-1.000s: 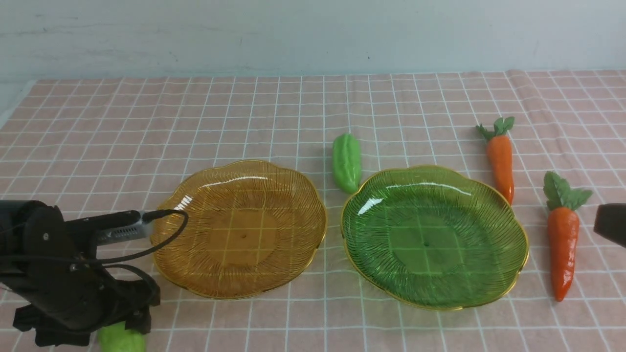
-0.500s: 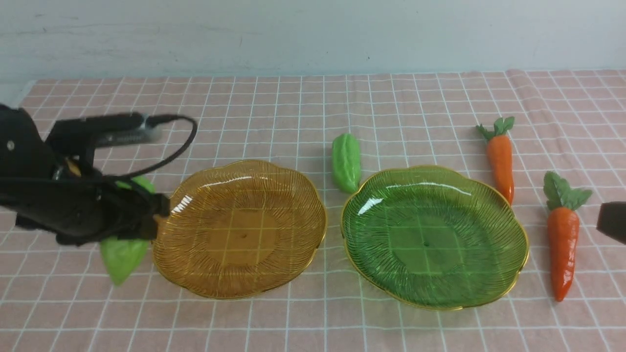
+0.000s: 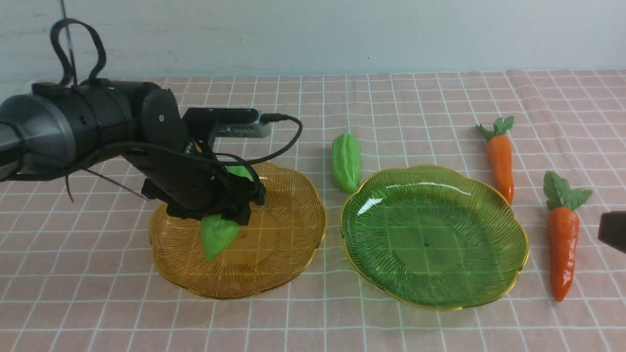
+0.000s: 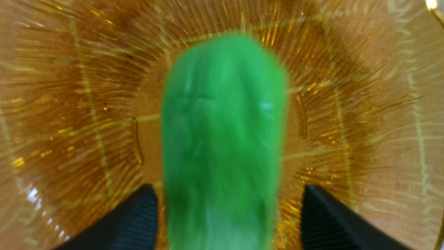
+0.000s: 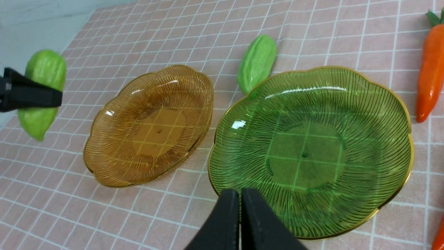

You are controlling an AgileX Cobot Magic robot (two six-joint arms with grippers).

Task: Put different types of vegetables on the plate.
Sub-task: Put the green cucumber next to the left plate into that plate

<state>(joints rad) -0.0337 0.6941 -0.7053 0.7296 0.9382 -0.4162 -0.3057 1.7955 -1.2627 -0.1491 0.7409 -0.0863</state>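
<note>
My left gripper (image 3: 229, 215) hangs low over the amber plate (image 3: 293, 234) with a light green gourd (image 3: 217, 237) between its fingers, tip pointing down at the plate. In the left wrist view the gourd (image 4: 222, 121) stands between the two black fingers (image 4: 322, 215), with plate showing in the gap beside it. A second gourd (image 3: 346, 164) lies between the plates at the back. Two carrots (image 3: 501, 164) (image 3: 562, 244) lie right of the green plate (image 3: 489, 274). My right gripper (image 5: 240, 208) is shut and empty high above the table, off to the right of the green plate.
A pink checked cloth (image 3: 313, 107) covers the table up to a pale wall. The left arm's cable (image 3: 288, 137) loops over the amber plate's far rim. The right gripper's dark body (image 3: 614, 230) shows at the right edge, next to the nearer carrot.
My left arm lifted the gourd from the near left corner and carried it right, over the amber plate. The right arm and the other vegetables have not moved.
</note>
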